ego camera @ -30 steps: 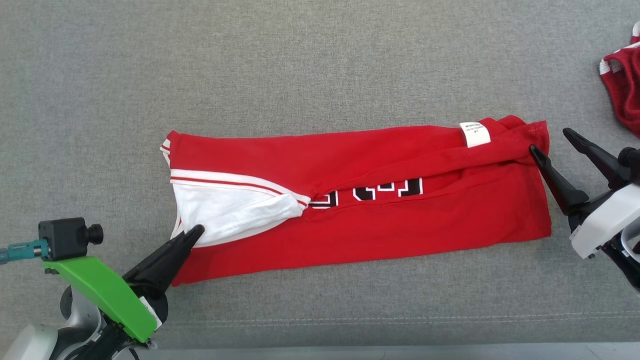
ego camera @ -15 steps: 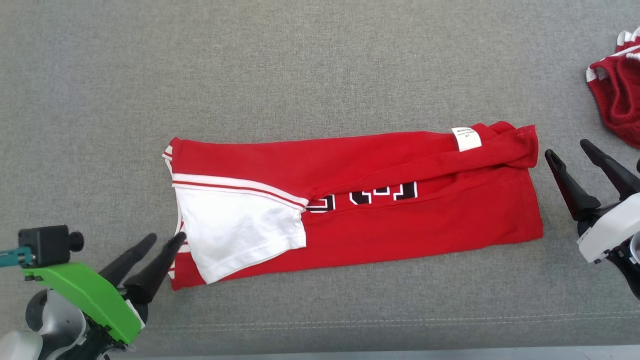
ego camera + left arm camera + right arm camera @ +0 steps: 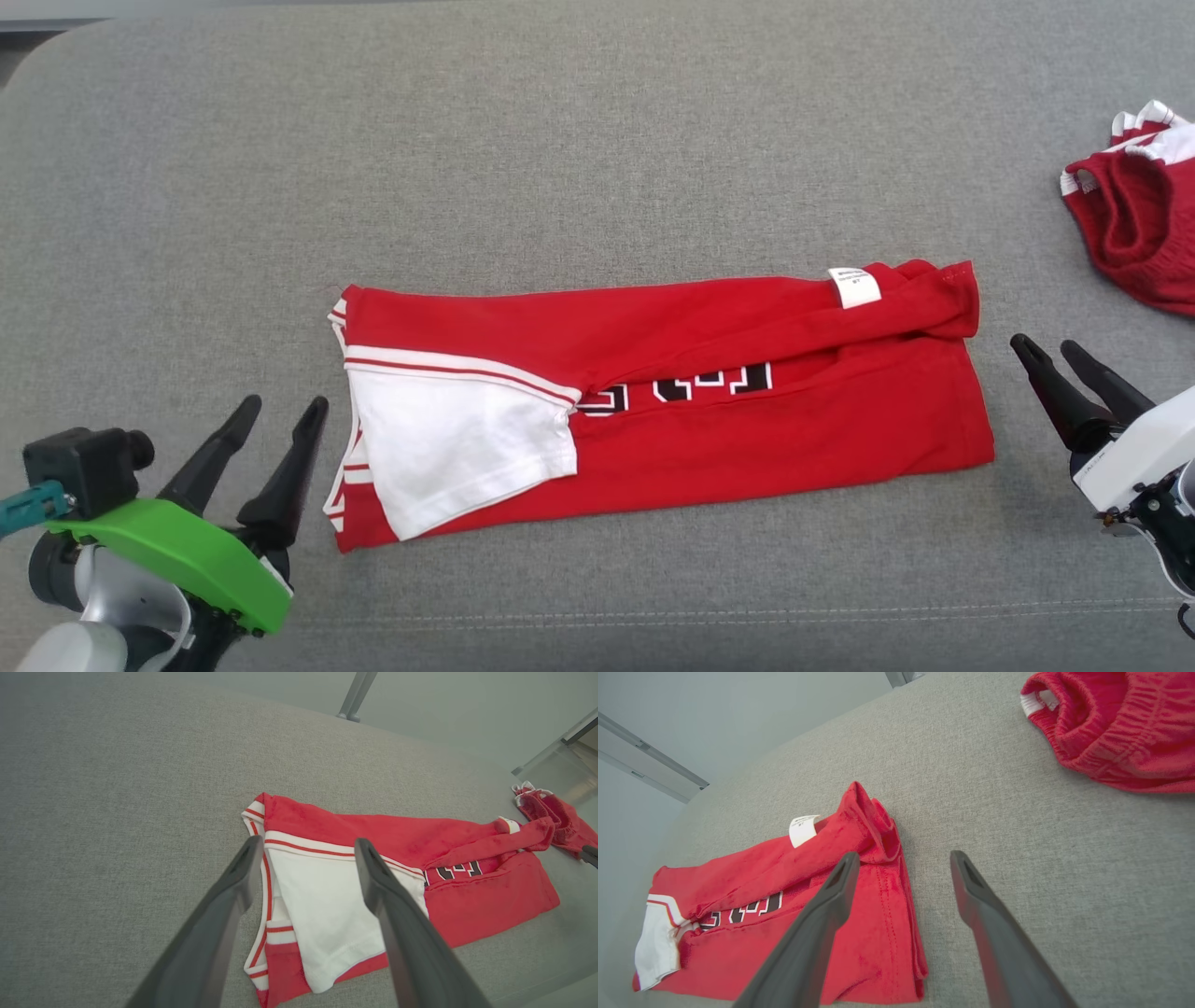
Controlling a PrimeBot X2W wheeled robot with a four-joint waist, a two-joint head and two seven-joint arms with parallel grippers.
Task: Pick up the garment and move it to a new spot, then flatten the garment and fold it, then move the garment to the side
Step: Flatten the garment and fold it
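Observation:
The garment (image 3: 709, 411) is a red jersey with a white sleeve, white-and-red trim and black lettering, folded into a long strip across the grey surface (image 3: 560, 168). A white label (image 3: 854, 287) shows near its right end. My left gripper (image 3: 285, 403) stands open just off the garment's left end, holding nothing. My right gripper (image 3: 1046, 347) is open just off the right end, apart from the cloth. In the left wrist view the garment (image 3: 397, 877) lies beyond the spread fingers (image 3: 233, 886). The right wrist view shows the garment's (image 3: 794, 891) hem by the left finger (image 3: 836, 891).
A second red garment (image 3: 1134, 219) with white trim lies bunched at the far right, also in the right wrist view (image 3: 1115, 728). A seam runs along the surface's front edge (image 3: 653, 618). Metal legs (image 3: 355, 695) stand beyond the far edge.
My left gripper opened and let go of the white sleeve, which dropped flat, then drew back left. My right gripper backed off the right hem. The camera tilted, shifting the whole picture down.

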